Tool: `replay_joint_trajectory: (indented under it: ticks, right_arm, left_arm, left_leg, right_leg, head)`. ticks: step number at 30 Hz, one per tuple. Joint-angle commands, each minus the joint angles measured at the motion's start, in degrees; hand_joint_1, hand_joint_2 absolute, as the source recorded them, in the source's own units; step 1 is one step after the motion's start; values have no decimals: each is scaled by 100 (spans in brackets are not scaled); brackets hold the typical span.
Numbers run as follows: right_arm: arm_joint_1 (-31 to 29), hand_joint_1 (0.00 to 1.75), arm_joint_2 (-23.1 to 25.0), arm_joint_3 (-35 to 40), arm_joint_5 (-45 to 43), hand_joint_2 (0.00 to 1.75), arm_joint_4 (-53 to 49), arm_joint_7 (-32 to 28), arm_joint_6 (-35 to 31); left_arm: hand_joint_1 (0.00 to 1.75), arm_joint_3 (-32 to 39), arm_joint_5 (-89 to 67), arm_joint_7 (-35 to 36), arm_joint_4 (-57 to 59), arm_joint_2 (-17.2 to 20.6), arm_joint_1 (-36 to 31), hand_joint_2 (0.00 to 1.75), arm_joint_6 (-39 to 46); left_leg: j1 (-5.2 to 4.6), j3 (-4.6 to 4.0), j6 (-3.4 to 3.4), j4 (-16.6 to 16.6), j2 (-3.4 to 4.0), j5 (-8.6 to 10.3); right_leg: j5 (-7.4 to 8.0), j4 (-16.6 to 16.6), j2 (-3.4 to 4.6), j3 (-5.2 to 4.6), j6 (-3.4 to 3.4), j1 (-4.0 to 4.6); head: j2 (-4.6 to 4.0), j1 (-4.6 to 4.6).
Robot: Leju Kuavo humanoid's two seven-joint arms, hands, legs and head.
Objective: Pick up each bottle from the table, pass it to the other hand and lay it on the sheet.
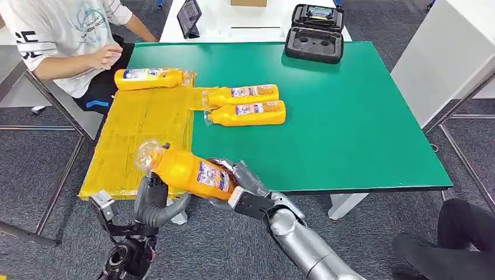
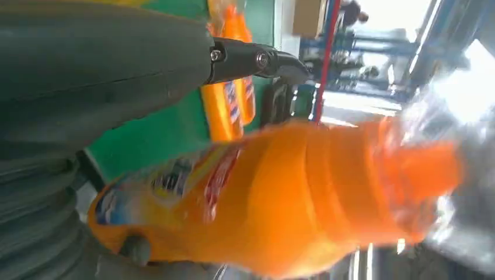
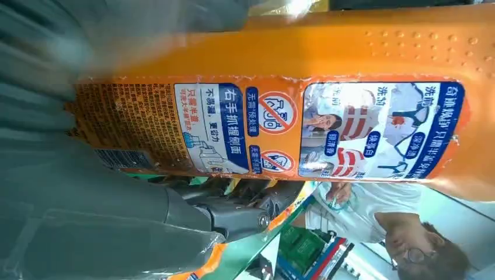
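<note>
My right hand (image 1: 245,189) grips an orange bottle (image 1: 192,171) by its lower body, off the table's near edge, with the clear cap pointing toward the yellow sheet (image 1: 140,128). Up close, the right hand (image 3: 70,221) is wrapped around the bottle's label (image 3: 292,87). Beneath the bottle's shoulder my left hand (image 1: 154,201) cups upward with its fingers spread. In the left wrist view a gap shows between one finger (image 2: 257,58) and the bottle (image 2: 280,198). One bottle (image 1: 149,77) lies on the sheet's far end. Two more bottles (image 1: 242,94) (image 1: 248,113) lie on the green table (image 1: 350,116).
A person (image 1: 64,35) sits at the far left corner, hands near the sheet's far end. A black open case (image 1: 315,32) stands at the table's far edge, and a tablet (image 1: 188,16) leans to its left on a white table. White furniture stands to the right.
</note>
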Motion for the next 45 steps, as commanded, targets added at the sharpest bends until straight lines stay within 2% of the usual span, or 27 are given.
replay_joint_trajectory:
  ticks: [1,7,13,20,33,41,42,43,45]
  right_arm:
    - [-60,175,23,-130,14,175,244,57,100]
    - [-39,175,30,-107,119,175,275,93,202]
    - [-48,175,118,55,379,175,453,125,244]
    - [216,175,144,168,559,175,383,205,275]
    - [206,175,194,317,803,175,710,219,306]
    - [208,175,191,299,843,175,752,223,315]
    - [207,175,193,304,847,175,762,226,334]
    - [198,175,198,298,854,175,792,228,328]
    - [198,175,198,298,854,175,792,228,328]
  left_arm:
    - [0,-469,-78,14,592,154,-227,175,-89]
    - [0,-553,-68,23,676,131,-231,175,-192]
    - [0,-688,217,94,869,-53,-465,175,-419]
    - [0,-691,560,246,1408,-140,-762,175,-689]
    - [0,-538,667,144,1695,-136,-958,175,-647]
    - [0,-496,977,-24,1674,-119,-872,175,-989]
    - [9,-513,1027,-70,1636,-110,-852,175,-1066]
    - [42,-538,1111,-95,1595,-91,-835,175,-1183]
    - [42,-538,1111,-95,1595,-91,-835,175,-1183]
  left_leg:
    - [3,21,-10,-8,-8,-2]
    - [7,24,-11,-6,-4,-5]
    - [6,15,-9,-3,-6,-3]
    - [8,27,-10,-11,-10,-2]
    - [5,15,-8,-5,-6,-1]
    - [9,24,-12,-6,-4,-5]
    - [4,14,-8,-5,-3,-2]
    - [9,23,-11,-6,-4,-5]
    - [4,9,-6,-3,-3,-1]
  right_leg:
    - [-5,-8,-9,24,-8,3]
    - [-5,-9,-5,27,-10,7]
    - [-3,-6,-7,19,-7,6]
    - [-4,-14,-10,31,-9,8]
    - [-3,-6,-8,18,-7,5]
    - [-5,-10,-6,28,-11,9]
    - [-3,-6,-5,16,-7,4]
    - [-5,-10,-5,27,-10,9]
    - [-2,-5,-5,11,-6,4]
  head:
    - [0,-2]
    - [0,0]
    - [0,-2]
    - [0,-4]
    - [0,-2]
    - [0,-2]
    - [0,-2]
    - [0,-2]
    - [0,-2]
